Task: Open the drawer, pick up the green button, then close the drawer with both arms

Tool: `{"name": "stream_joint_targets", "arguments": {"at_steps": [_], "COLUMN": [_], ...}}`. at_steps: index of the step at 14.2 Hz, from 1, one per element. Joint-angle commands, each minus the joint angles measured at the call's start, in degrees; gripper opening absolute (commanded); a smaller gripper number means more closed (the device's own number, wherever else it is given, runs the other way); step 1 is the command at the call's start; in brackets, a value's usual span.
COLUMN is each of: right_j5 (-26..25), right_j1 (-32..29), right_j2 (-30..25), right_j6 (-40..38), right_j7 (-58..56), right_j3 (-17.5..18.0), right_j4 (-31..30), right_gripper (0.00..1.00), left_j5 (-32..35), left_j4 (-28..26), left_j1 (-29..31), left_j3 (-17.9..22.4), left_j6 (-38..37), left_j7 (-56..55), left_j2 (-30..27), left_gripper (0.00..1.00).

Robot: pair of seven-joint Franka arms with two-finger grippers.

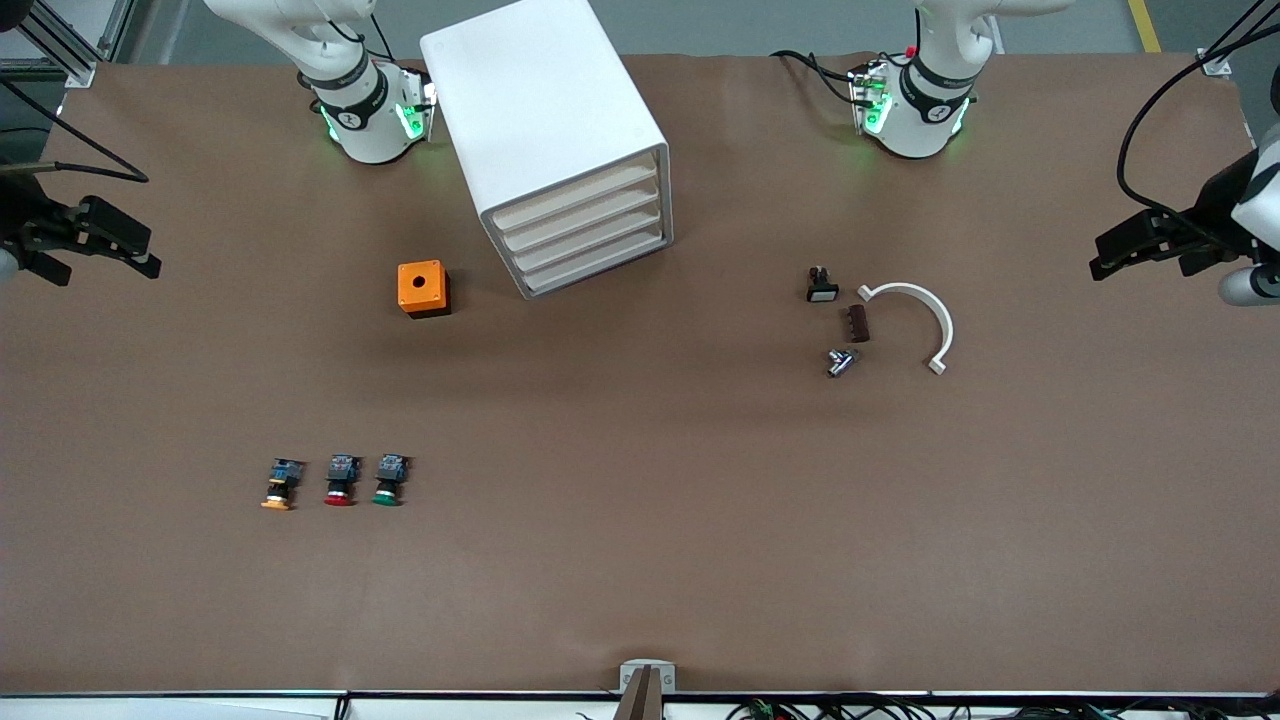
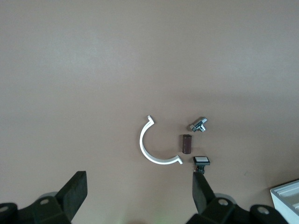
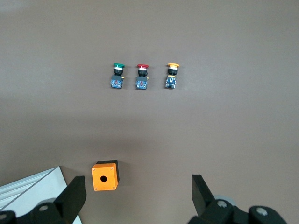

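Observation:
The white cabinet [image 1: 545,110] stands between the two arm bases, and all four cream drawer fronts [image 1: 585,232] are shut. The green-capped button [image 1: 388,480] lies on the table nearer the front camera, last in a row of three; it also shows in the right wrist view [image 3: 117,74]. My right gripper [image 1: 150,252] hangs open and empty over the right arm's end of the table, its fingers [image 3: 77,193] wide apart. My left gripper [image 1: 1100,255] hangs open and empty over the left arm's end, its fingers [image 2: 201,189] wide apart.
A red-capped button [image 1: 341,482] and a yellow-capped button [image 1: 280,485] lie beside the green one. An orange box with a round hole [image 1: 423,288] sits beside the cabinet. A white curved piece [image 1: 915,320], a brown block [image 1: 857,323] and two small parts lie toward the left arm's end.

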Motion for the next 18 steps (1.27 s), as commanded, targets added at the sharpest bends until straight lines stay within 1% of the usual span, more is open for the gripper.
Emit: {"name": "stream_joint_targets", "arguments": {"at_steps": [1,16,18], "right_j5": [0.84,0.14,0.14], "right_j1": [-0.24,-0.33,-0.25], "right_j2": [-1.96,-2.05,-2.4], "right_j6": [-0.32,-1.81,-1.81], "right_j7": [1.15,1.23,3.32], "right_j3": [-0.08,-0.17,-0.09], "right_j4": [-1.78,-1.78,-1.78], "right_gripper": [1.0,1.0,1.0], "left_j5": [-0.01,-0.53,-0.53], "left_j4": [1.42,2.21,2.12], "left_j1": [0.45,0.35,0.27], "left_j3": [-0.77,-0.68,-0.68], "left_j6": [-0.07,2.39,2.39], "left_j7": [0.15,-0.03,-0.12], "left_j2": [0.54,1.24,1.42], "left_gripper": [0.99,0.99,0.99]}}
